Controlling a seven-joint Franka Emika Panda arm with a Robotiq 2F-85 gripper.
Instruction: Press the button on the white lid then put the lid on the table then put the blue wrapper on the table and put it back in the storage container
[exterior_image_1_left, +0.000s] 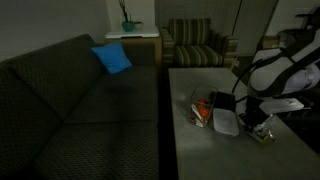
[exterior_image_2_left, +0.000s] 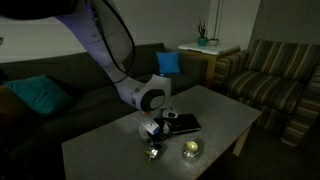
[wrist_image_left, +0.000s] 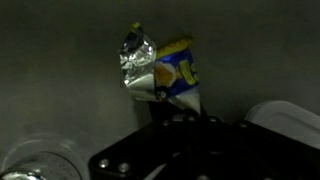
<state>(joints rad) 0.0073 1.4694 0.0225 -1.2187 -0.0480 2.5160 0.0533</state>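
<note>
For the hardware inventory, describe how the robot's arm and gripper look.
The arm is made of rounded white links that look greyish in the dim room, with darker bands at the joints. A round dark cap sits on the joint near the wrist. The gripper is black and blocky. A black cable runs along the arm; no markings can be made out.

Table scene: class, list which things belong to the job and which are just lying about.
Job: wrapper, held in the shut end effector; lid; container; table.
Lying about: black slab; dish; sofa; cushion.
</note>
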